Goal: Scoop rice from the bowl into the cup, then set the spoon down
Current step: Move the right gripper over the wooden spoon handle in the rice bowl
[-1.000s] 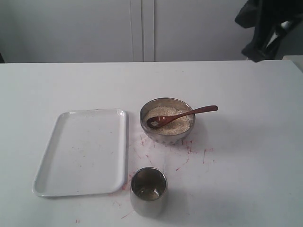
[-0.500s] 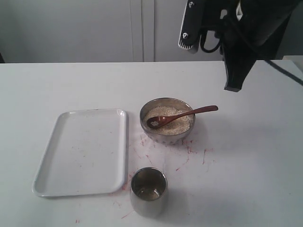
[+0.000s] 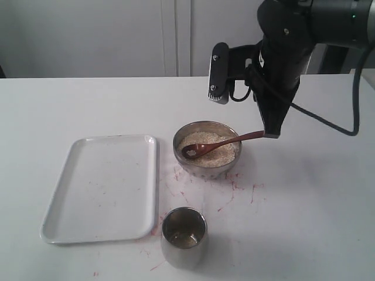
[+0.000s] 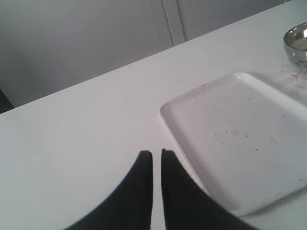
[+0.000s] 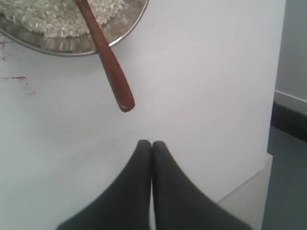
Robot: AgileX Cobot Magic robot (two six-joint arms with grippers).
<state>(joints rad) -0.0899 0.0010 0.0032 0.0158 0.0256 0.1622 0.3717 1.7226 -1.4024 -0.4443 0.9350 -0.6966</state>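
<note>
The steel bowl [image 3: 202, 170] stands mid-table, filled with rice [image 3: 201, 139]. The dark wooden spoon [image 3: 224, 143] lies in it, scoop on the grains and handle sticking out over the rim to the right. The steel cup [image 3: 183, 235] stands in front of the bowl, nearer the table's front edge. My right gripper [image 3: 270, 133] hangs shut and holding nothing, just beyond the handle's end. The right wrist view shows the same gripper [image 5: 151, 143], with the spoon [image 5: 108, 64], rice [image 5: 48, 19] and bowl rim [image 5: 72, 46] ahead. My left gripper [image 4: 157, 153] is nearly shut over bare table beside the tray.
A white tray [image 3: 102, 187] lies left of the bowl and cup, also seen as the tray [image 4: 249, 139] in the left wrist view, where the bowl [image 4: 297, 40] peeks in beyond it. Red flecks [image 3: 234, 190] mark the table around the bowl. The table's right edge [image 5: 276, 96] is near.
My right arm has come down from the upper right into view, bringing its shut gripper to the end of the spoon handle. Bowl, spoon, cup and tray have not moved.
</note>
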